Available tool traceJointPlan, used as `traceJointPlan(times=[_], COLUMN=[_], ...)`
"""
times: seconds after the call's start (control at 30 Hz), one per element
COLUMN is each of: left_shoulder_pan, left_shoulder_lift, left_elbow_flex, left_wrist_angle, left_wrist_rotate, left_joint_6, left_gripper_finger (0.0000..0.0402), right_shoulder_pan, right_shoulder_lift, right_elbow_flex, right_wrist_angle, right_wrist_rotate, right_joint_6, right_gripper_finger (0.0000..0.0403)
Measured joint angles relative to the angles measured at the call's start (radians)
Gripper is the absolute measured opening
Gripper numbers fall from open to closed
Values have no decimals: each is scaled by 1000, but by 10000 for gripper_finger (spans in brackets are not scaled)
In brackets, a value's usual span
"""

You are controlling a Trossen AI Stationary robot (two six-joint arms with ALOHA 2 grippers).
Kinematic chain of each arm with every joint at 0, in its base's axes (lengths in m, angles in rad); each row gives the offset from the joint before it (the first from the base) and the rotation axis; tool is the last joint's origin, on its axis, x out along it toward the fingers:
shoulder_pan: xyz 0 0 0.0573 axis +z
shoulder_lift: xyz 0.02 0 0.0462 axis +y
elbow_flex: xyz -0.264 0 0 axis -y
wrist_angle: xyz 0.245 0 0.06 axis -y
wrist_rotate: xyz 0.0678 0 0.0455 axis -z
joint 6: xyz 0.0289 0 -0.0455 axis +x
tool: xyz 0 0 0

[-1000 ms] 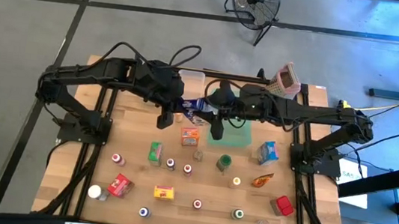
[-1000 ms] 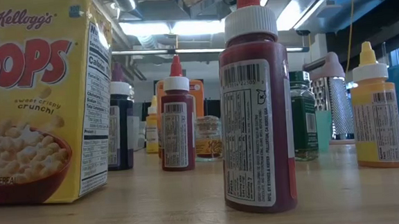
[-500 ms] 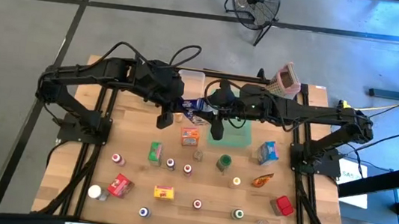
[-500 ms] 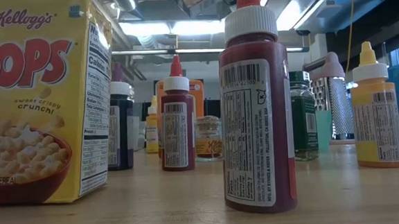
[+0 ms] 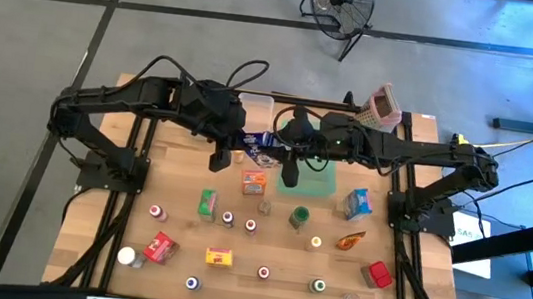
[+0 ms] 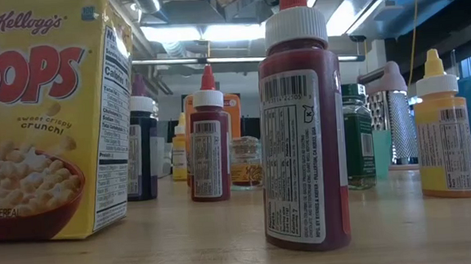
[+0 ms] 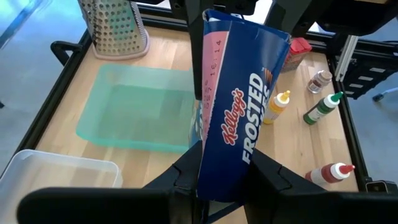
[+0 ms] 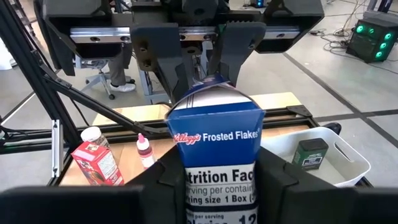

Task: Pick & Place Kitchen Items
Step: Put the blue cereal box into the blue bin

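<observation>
A small blue Frosted Flakes box [image 5: 260, 147] hangs in the air over the table's far middle, at the left edge of the flat green tray [image 5: 321, 184]. My left gripper [image 5: 246, 143] and my right gripper [image 5: 276, 151] meet it from opposite sides, the left shut on one end, the right still closing on the other. The left wrist view shows the box [image 7: 239, 112] reaching from my left gripper [image 7: 221, 183] to the right arm's fingers. The right wrist view shows the box [image 8: 214, 146] running from my right gripper [image 8: 217, 186] to the left arm's fingers. My left gripper pinches the box's end nearest it [image 7: 214, 177] between its two fingers [image 7: 183, 177], coming from the table's left and slanting downward. The box reaches away from the fingers, lifted clear of the table. My right gripper is closing on the box's opposite end [image 8: 214, 186], one finger [image 8: 171, 180] beside each broad face. It comes nearly level from the table's right. The narrow panel with the print faces up, and the box is clear of the tray.
A box grater [image 5: 382, 105] stands at the far right and a clear bin [image 5: 258, 103] at the far edge. Cartons such as an orange one [image 5: 254, 180] and a blue one [image 5: 357, 203], plus several jars and bottles, stand scattered over the table's near half.
</observation>
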Motion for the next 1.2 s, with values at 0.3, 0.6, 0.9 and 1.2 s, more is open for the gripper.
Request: traceJointPlan(times=[0.3, 0.6, 0.9, 1.2], left_shoulder_pan=[0, 0, 0, 8], left_shoulder_lift=[0, 0, 0, -20], left_elbow_flex=[0, 0, 0, 0], left_wrist_angle=[0, 1, 44, 67], left_wrist_rotate=[0, 0, -6, -20], left_joint_6=[20, 36, 55, 54], left_gripper_finger=[75, 89, 139, 184], right_shoulder_pan=[1, 1, 1, 1], right_shoulder_lift=[0, 0, 0, -83], right_elbow_flex=[0, 0, 0, -1], right_wrist_angle=[2, 2, 10, -28], right_wrist_rotate=[-16, -20, -23, -6], right_joint_6=[0, 0, 1, 53], right_gripper_finger=[108, 107, 107, 107])
